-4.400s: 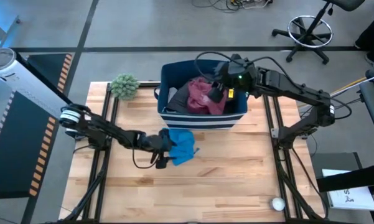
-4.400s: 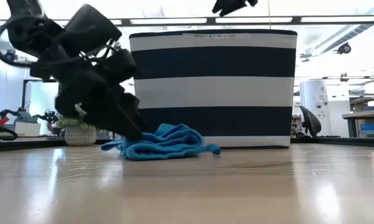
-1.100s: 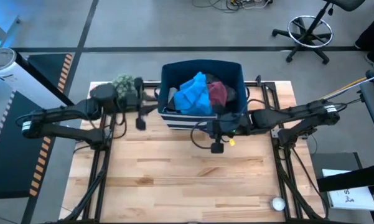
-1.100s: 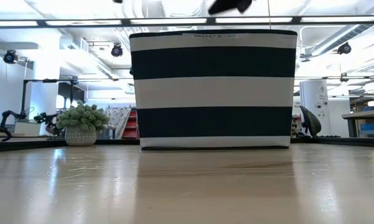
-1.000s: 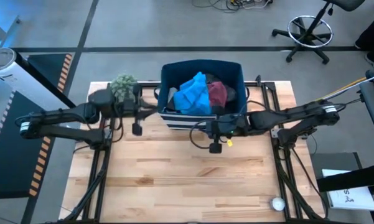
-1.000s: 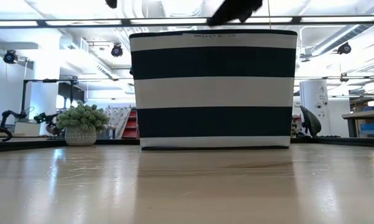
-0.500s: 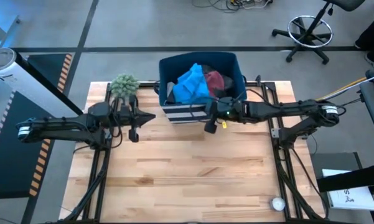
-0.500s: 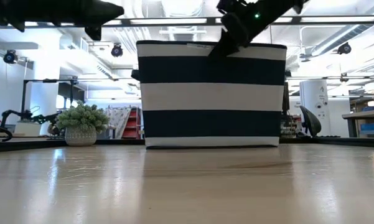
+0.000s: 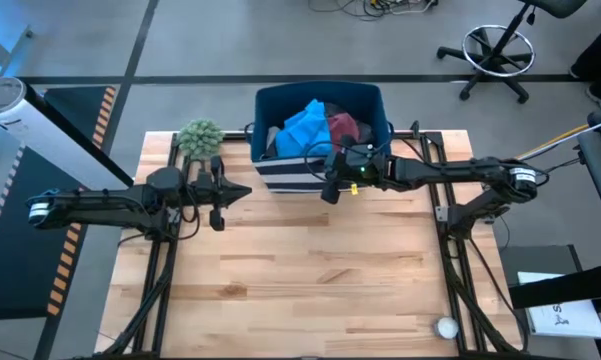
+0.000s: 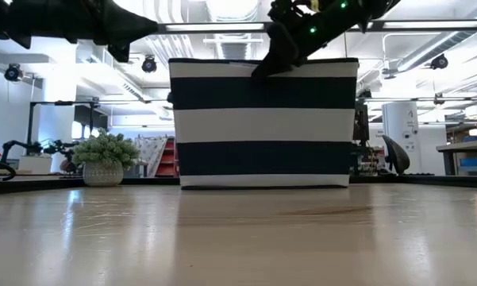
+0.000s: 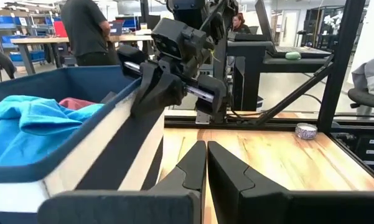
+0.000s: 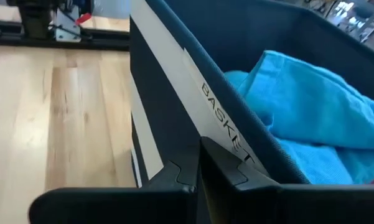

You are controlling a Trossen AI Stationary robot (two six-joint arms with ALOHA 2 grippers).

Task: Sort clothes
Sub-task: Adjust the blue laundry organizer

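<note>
Pressing against the near rim of the navy striped bin (image 9: pixel 310 170), the right gripper (image 9: pixel 327 190) has its fingers (image 12: pixel 221 165) clenched together, empty, beside the fabric wall. The left gripper (image 9: pixel 238 192) hovers above the desk (image 9: pixel 310 280) just beside the bin, fingers (image 11: pixel 193 163) likewise clenched on nothing. Inside the bin lie the clothes: the turquoise-blue garment (image 9: pixel 305 130) heaped on top, the maroon garment (image 9: pixel 343 128) beside it toward the right arm. A green fuzzy plant (image 9: pixel 200 135) stands near the desk's far corner on the left arm's side.
</note>
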